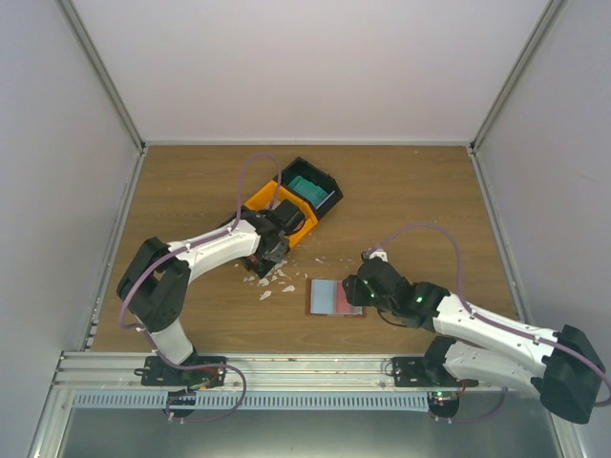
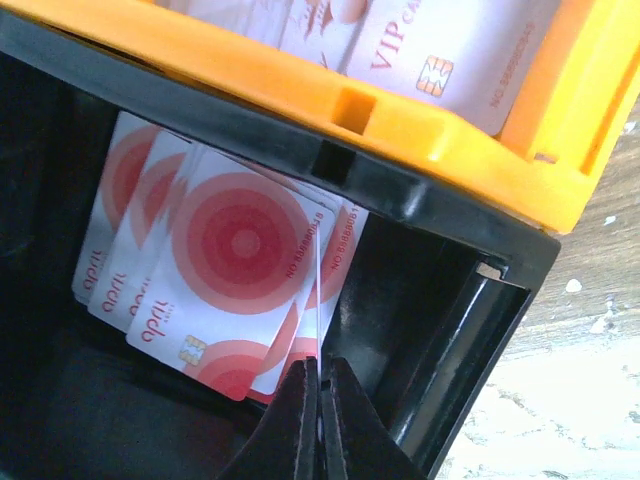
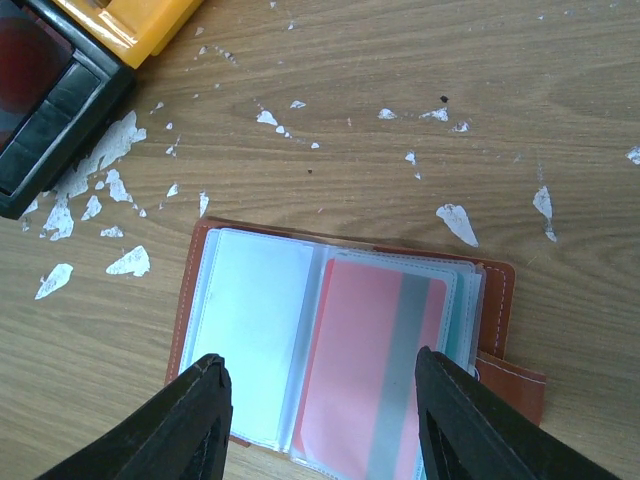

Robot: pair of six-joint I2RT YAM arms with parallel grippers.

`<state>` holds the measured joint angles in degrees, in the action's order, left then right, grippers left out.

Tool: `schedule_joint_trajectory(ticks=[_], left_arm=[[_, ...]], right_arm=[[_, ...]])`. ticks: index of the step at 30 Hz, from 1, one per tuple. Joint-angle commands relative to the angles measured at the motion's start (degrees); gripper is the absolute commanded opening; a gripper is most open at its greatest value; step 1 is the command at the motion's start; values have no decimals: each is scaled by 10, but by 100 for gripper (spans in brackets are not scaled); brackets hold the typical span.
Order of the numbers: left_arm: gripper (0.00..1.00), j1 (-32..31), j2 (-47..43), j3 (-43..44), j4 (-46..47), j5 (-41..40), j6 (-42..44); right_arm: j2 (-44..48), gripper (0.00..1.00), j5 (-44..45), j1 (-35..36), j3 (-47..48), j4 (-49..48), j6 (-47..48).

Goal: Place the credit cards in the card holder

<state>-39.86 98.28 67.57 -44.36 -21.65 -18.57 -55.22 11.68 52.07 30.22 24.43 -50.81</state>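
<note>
Several white credit cards with red round marks (image 2: 215, 270) lie fanned in a black bin (image 2: 440, 300). My left gripper (image 2: 320, 362) is shut on the edge of one card (image 2: 318, 290), which I see edge-on as a thin white line. In the top view the left gripper (image 1: 275, 236) sits over the bins. The card holder (image 3: 345, 340) lies open on the table with a pink card (image 3: 365, 370) in its right sleeve. My right gripper (image 3: 325, 400) hovers open just above it, one finger over each side. From above, the card holder (image 1: 329, 296) lies beside the right gripper (image 1: 359, 288).
An orange bin (image 2: 400, 110) with pale VIP cards (image 2: 440, 50) adjoins the black one. Another black bin (image 1: 312, 187) holds teal cards. White scraps (image 3: 90, 190) litter the wood between the bins and the holder. Side walls enclose the table.
</note>
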Motion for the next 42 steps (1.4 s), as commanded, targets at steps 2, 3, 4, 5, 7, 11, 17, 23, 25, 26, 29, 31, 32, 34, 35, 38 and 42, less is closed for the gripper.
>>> schedule_joint_trajectory(ticks=[2, 3, 4, 5, 7, 11, 17, 23, 25, 26, 29, 31, 32, 34, 35, 38, 42], left_arm=[[0, 1, -53, 9, 0, -30, -5], [0, 1, -63, 9, 1, -33, -6], [0, 1, -72, 7, 4, -34, -7], [0, 1, -83, 6, 7, -36, -9], [0, 1, -108, 5, 14, -32, -14], [0, 2, -172, 3, 39, 20, -30], [0, 23, -325, -53, 143, 233, -95], [0, 37, -452, -162, 314, 443, -207], [0, 37, -466, -195, 374, 501, -250], [0, 37, -469, -207, 398, 523, -271], [0, 37, -472, -225, 441, 572, -315], [0, 37, -474, -233, 476, 591, -340], [0, 37, -475, -235, 484, 595, -351], [0, 37, -477, -242, 500, 602, -369], [0, 37, -477, -245, 503, 605, -375], [0, 37, -474, -251, 508, 616, -384], [16, 42, -465, -222, 453, 617, -336]], right_arm=[[1, 51, 14, -3, 12, -7, 9], [3, 52, 14, -3, 15, -8, 11], [4, 52, 12, -3, 18, -8, 13], [6, 52, 10, -4, 22, -10, 16], [10, 52, -3, -5, 29, -24, 26], [23, 57, -67, -12, 40, -84, 51], [50, 66, -187, -20, 17, -236, 46], [57, 67, -288, -39, -16, -404, -2], [45, 67, -315, -43, -8, -432, -10], [38, 67, -328, -44, -2, -442, -15], [18, 63, -352, -46, 17, -461, -35], [9, 54, -349, -46, 17, -475, -52], [4, 49, -348, -47, 14, -485, -60], [-6, 39, -349, -48, 12, -498, -70], [-10, 35, -353, -48, 11, -507, -73], [-18, 21, -377, -48, 10, -538, -84], [-19, 1, -401, -49, 11, -549, -83]])
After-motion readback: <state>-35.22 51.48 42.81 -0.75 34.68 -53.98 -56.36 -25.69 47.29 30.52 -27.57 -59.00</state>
